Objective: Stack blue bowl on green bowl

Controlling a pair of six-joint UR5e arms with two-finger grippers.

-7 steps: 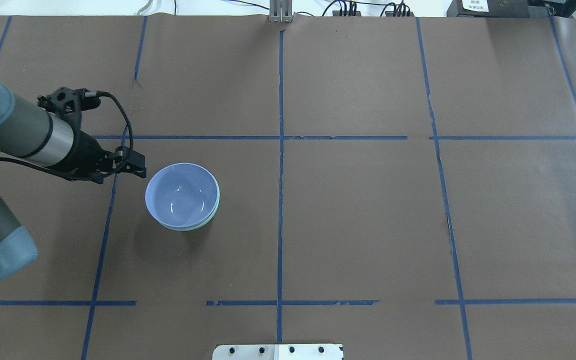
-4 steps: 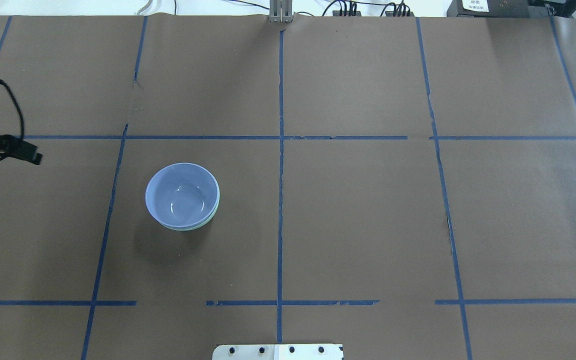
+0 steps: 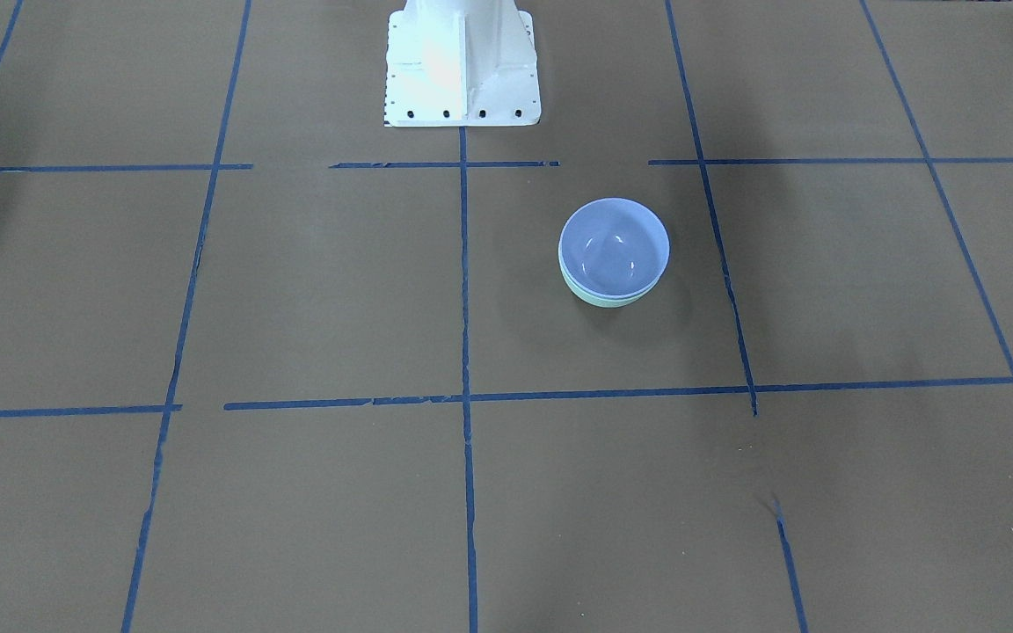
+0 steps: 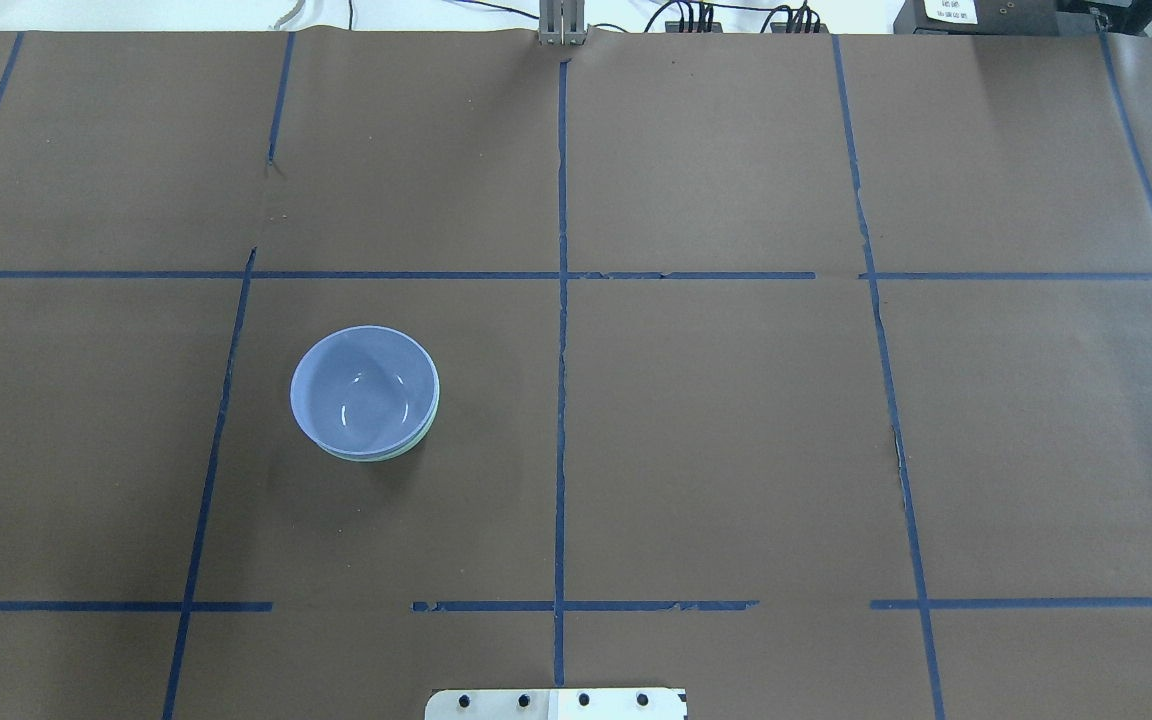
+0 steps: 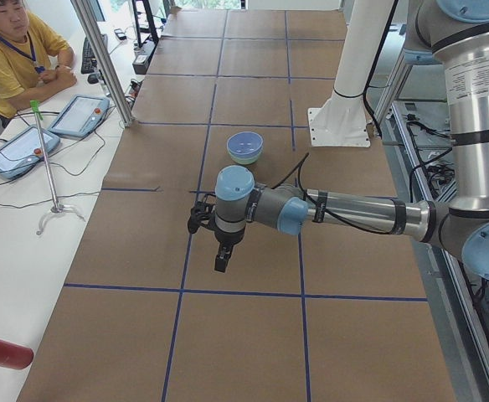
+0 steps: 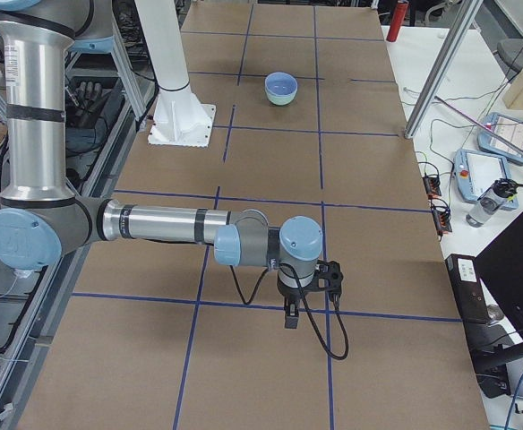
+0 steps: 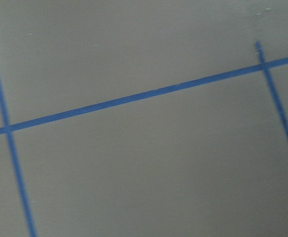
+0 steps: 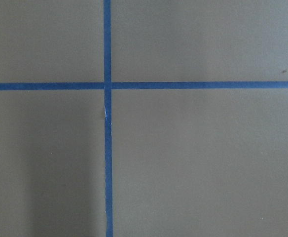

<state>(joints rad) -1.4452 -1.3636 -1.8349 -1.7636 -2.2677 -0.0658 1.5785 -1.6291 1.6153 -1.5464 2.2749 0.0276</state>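
The blue bowl (image 3: 614, 244) is sitting nested inside the green bowl (image 3: 594, 296) on the desk (image 4: 736, 450), well apart from the jaws of the left arm (image 5: 353, 211) and right arm (image 6: 163, 224), both held well above the desk, their opening impossible to tell.

Illumination is even, diffuse and comes from above. The blue bowl (image 4: 364, 388) carries small white highlights on its inner wall and casts a soft shadow on the table (image 4: 736, 450). In the front-facing view the white pedestal (image 3: 461, 61) is overexposed. The left wrist view is blurred, so its tape lines (image 7: 134, 98) have soft edges. The right wrist view is sharper.
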